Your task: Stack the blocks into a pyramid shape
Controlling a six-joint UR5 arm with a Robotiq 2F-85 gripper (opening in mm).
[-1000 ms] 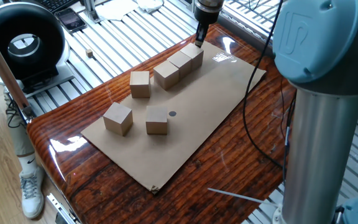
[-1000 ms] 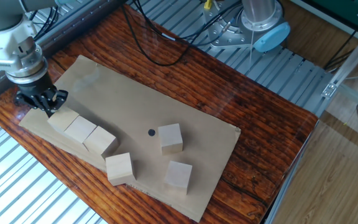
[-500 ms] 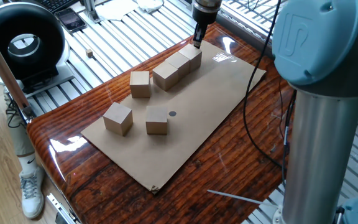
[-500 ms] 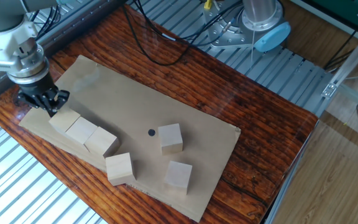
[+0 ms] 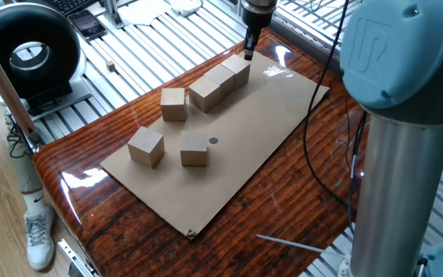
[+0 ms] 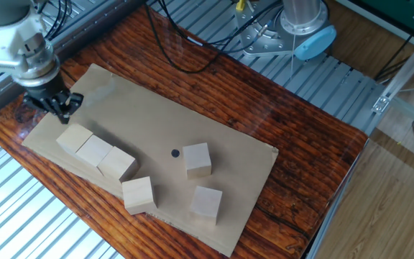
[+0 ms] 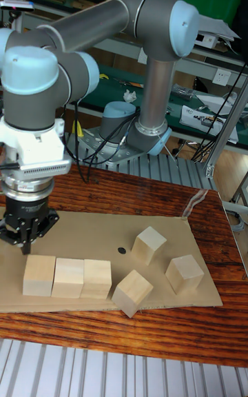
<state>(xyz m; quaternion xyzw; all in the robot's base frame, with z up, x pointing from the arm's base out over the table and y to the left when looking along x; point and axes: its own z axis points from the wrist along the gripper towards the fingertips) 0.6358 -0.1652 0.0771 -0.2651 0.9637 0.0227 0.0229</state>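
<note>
Cardboard sheet (image 5: 268, 115) lies flat on the glossy red-brown wooden table (image 5: 314, 192), with a small dark dot (image 5: 213, 141) marked near its middle. Beyond the table's far edge in one fixed view: round black fan-like unit with white centre (image 5: 28, 54) on a ribbed metal surface (image 5: 152, 46), and a tiny wooden cube (image 5: 111, 66) on that same surface. A white sneaker (image 5: 38, 236) rests on the pale floor beside the table corner; black cables (image 6: 185, 57) run across the tabletop in the other fixed view.

Silver arm (image 7: 96, 21), blue caps, seemingly black gripper (image 7: 26, 244) (cabled).
</note>
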